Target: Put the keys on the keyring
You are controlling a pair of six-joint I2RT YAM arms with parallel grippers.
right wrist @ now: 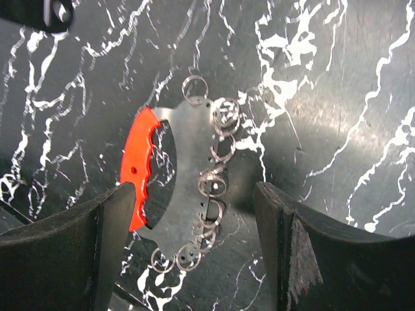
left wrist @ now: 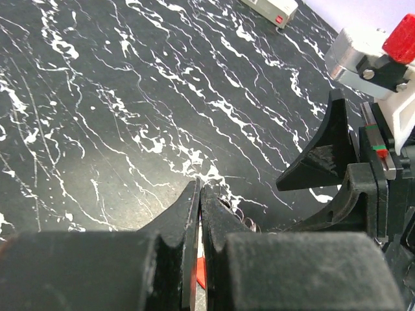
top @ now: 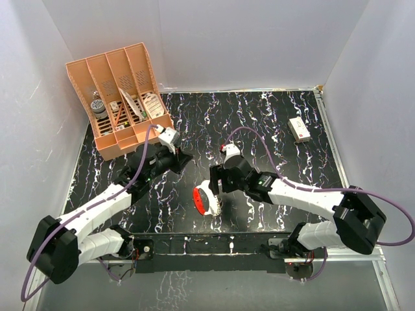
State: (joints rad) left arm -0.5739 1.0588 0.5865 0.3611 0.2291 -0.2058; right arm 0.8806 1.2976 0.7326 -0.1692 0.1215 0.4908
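Observation:
The keyring (right wrist: 188, 149) is a flat metal plate with a red grip (right wrist: 139, 162) and several small wire rings (right wrist: 217, 184) along its right edge. It lies flat on the black marbled table between the two arms (top: 206, 199). My right gripper (right wrist: 194, 188) is open and straddles it from above (top: 211, 193); its left finger stands by the red grip and its right finger is well clear. My left gripper (left wrist: 198, 184) is shut, up and left of the keyring (top: 185, 160). A red sliver (left wrist: 200, 272) shows through its slit, and wire rings (left wrist: 241, 219) show past its tip. I cannot make out the keys.
An orange desk organizer (top: 120, 97) with small items stands at the back left. A small white box (top: 298, 129) lies at the back right, also seen from the left wrist (left wrist: 272, 8). A dark shape with a pale part (right wrist: 45, 10) crosses the right wrist view's top left corner.

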